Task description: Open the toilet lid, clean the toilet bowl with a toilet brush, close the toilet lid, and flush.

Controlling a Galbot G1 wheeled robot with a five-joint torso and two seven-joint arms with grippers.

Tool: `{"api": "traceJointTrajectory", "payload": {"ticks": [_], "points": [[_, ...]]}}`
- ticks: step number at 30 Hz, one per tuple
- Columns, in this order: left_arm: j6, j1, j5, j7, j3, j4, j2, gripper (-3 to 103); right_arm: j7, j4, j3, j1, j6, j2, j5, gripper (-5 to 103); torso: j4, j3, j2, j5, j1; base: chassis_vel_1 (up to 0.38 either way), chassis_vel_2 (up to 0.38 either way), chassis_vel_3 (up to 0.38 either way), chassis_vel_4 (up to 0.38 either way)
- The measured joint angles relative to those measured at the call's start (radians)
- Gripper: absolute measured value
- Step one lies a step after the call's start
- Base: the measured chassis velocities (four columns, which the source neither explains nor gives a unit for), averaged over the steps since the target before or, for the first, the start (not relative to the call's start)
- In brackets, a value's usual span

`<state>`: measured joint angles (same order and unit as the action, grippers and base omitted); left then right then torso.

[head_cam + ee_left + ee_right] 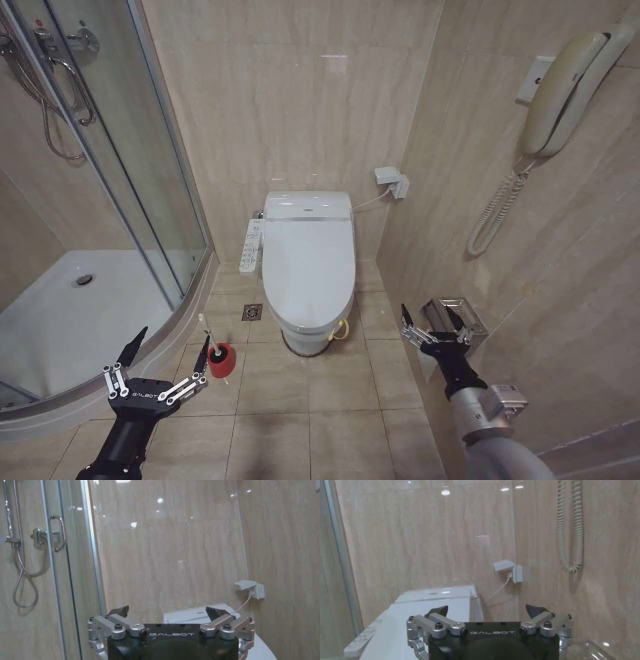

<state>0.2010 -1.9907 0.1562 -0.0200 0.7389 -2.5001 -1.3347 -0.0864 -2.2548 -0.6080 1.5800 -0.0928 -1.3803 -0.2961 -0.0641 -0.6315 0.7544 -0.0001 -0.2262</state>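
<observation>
Head view: the toilet lid (309, 262) is seen shut against the back wall, the toilet brush (212, 349) upright in its red holder (221, 361) on the floor. Both grippers are held low with fingers spread — left gripper (166, 352) beside the brush, right gripper (435, 316) by the right wall.

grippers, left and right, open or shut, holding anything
Left gripper: open, holding nothing, low near the toilet brush.
Right gripper: open, holding nothing, by the right wall.

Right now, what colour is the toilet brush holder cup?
Red. The holder cup sits on the floor left of the toilet; head view shows it best.
</observation>
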Motion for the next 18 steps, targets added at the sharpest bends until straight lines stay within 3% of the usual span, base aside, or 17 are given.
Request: {"api": "traceJointTrajectory", "payload": {"ticks": [18], "points": [[0.000, 0.000, 0.000, 0.000, 0.000, 0.000, 0.000, 100, 0.025, 0.025, 0.007, -0.036, 0.009, 0.008, -0.018, 100, 0.0000, 0.000, 0.000, 0.0001, 0.000, 0.000, 0.000, 0.000, 0.000]]}}
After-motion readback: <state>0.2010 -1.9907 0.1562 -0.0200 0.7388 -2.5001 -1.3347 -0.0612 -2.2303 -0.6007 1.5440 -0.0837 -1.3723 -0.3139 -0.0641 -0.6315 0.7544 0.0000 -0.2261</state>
